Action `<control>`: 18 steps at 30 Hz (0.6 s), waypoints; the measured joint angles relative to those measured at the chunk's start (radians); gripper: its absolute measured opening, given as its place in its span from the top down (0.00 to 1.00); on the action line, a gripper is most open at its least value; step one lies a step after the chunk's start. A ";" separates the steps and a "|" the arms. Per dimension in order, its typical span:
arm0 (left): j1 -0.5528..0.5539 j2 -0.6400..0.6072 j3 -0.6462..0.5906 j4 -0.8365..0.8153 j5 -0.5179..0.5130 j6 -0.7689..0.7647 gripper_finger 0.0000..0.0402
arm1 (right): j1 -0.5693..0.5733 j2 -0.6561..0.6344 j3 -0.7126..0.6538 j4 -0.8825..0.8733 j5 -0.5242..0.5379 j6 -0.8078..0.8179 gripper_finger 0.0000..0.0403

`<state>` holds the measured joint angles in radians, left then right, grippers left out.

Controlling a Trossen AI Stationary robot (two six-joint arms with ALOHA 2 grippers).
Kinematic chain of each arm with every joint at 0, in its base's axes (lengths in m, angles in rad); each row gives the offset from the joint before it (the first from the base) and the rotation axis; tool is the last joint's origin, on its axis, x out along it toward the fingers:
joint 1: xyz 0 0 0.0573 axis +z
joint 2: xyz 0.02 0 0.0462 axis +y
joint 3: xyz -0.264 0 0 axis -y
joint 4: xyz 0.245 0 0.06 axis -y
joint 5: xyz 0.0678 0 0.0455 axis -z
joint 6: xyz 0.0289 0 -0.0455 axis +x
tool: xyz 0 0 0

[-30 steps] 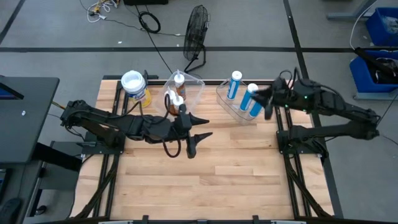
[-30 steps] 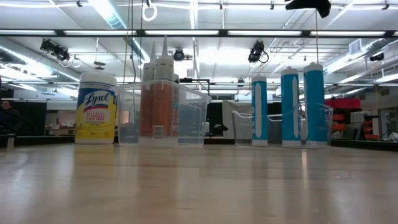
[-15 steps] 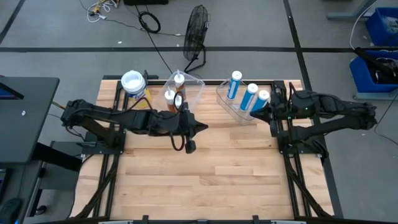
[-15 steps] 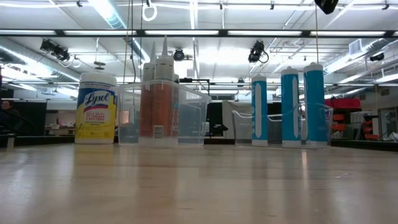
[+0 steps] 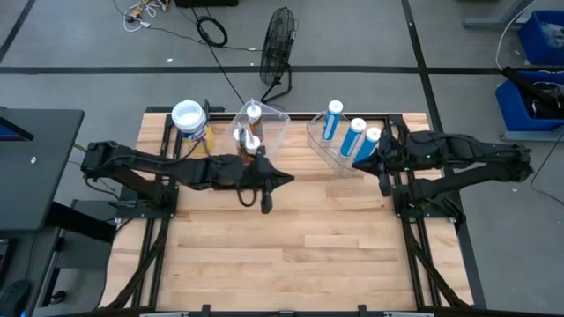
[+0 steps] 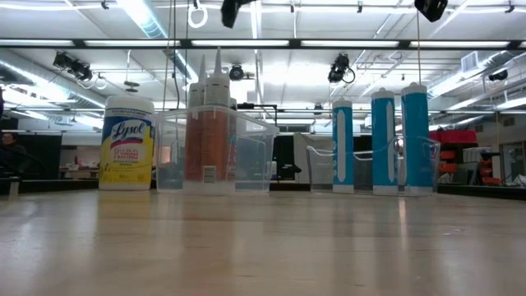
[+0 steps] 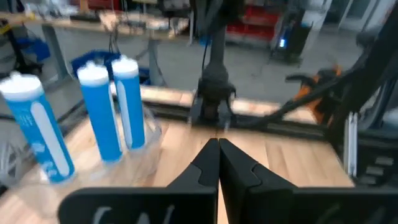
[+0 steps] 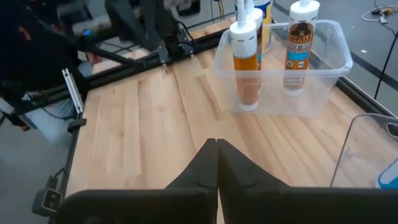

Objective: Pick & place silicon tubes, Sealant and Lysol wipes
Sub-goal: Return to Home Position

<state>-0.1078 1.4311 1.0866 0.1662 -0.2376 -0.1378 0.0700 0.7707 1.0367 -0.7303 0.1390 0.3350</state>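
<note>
The yellow Lysol wipes canister (image 5: 190, 119) (image 6: 127, 142) stands upright on the table at the far left. To its right, a clear bin (image 5: 263, 132) holds the orange-brown tubes (image 8: 244, 59), which stand on end. A second clear bin (image 5: 339, 145) holds three blue tubes (image 6: 386, 140), also upright. My left gripper (image 5: 287, 180) (image 7: 218, 162) hovers shut and empty just in front of the orange tubes' bin. My right gripper (image 5: 380, 164) (image 8: 216, 162) hovers shut and empty beside the blue tubes' bin, on its right.
The bare wooden tabletop (image 5: 291, 255) stretches from the bins to the near edge. Black frame rails (image 5: 401, 211) run along both sides of the table. A fan (image 5: 278, 44) and cables lie on the floor beyond the far edge.
Both grippers have shut with nothing between their fingers. My right gripper has drawn back from above the blue tubes toward the table's near edge, so the third tube's top now shows. My left gripper has come down slightly. The tubes and the canister have stayed put.
</note>
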 joint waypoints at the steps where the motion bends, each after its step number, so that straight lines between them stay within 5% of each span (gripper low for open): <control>1: 0.000 -0.019 -0.020 0.024 0.000 0.001 0.99 | 0.000 0.004 0.000 0.000 -0.007 -0.006 1.00; 18: 0.082 -0.513 -0.481 0.189 0.006 0.041 0.99 | 0.000 0.109 -0.001 -0.126 -0.024 -0.062 0.98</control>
<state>-0.0255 0.9177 0.6052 0.3554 -0.2312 -0.0966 0.0696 0.8792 1.0359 -0.8566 0.1154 0.2725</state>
